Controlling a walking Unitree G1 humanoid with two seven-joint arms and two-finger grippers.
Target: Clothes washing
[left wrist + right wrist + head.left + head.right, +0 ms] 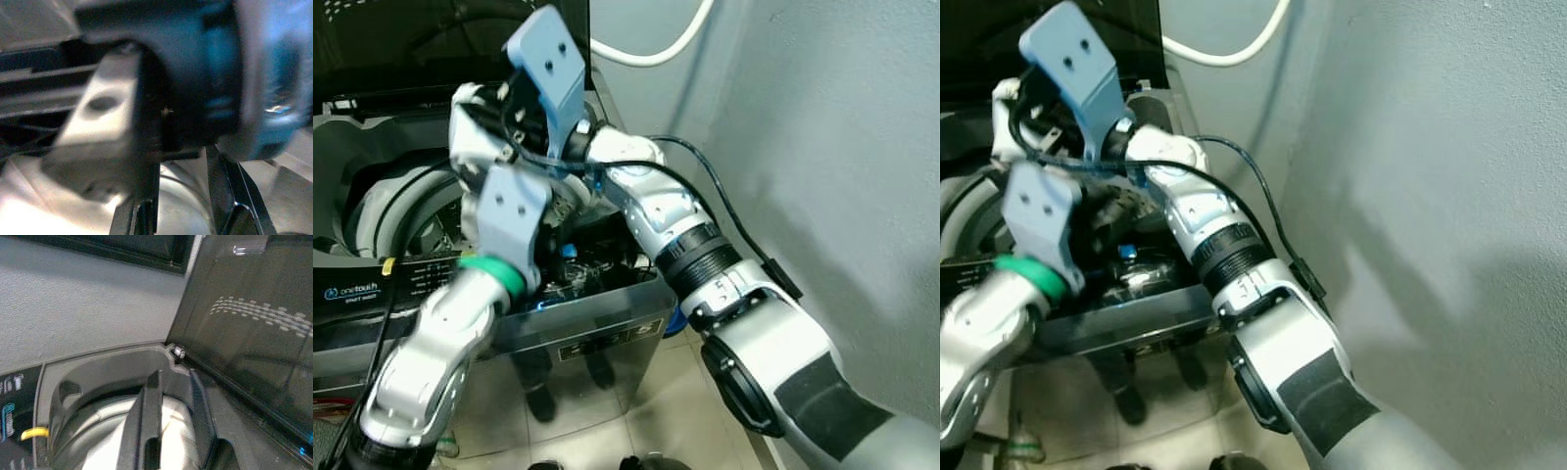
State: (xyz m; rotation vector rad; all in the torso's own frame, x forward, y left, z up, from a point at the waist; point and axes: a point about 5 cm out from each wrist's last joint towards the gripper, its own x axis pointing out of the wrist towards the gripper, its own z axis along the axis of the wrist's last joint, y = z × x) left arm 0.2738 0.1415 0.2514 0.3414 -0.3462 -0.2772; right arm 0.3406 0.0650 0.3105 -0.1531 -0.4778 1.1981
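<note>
"onetouch" in white on washing machine control panel point(372, 291) (smaller print beneath unreadable).

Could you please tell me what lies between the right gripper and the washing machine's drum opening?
A white item held in the gripper's fingers: in the right wrist view the right gripper hangs directly over the pale drum opening.

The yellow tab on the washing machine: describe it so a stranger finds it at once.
Start at the top-loading washing machine with its dark lid raised. Go to the grey rim around the drum opening. The yellow tab sits on that rim beside the printed control panel, the only yellow piece there.
</note>
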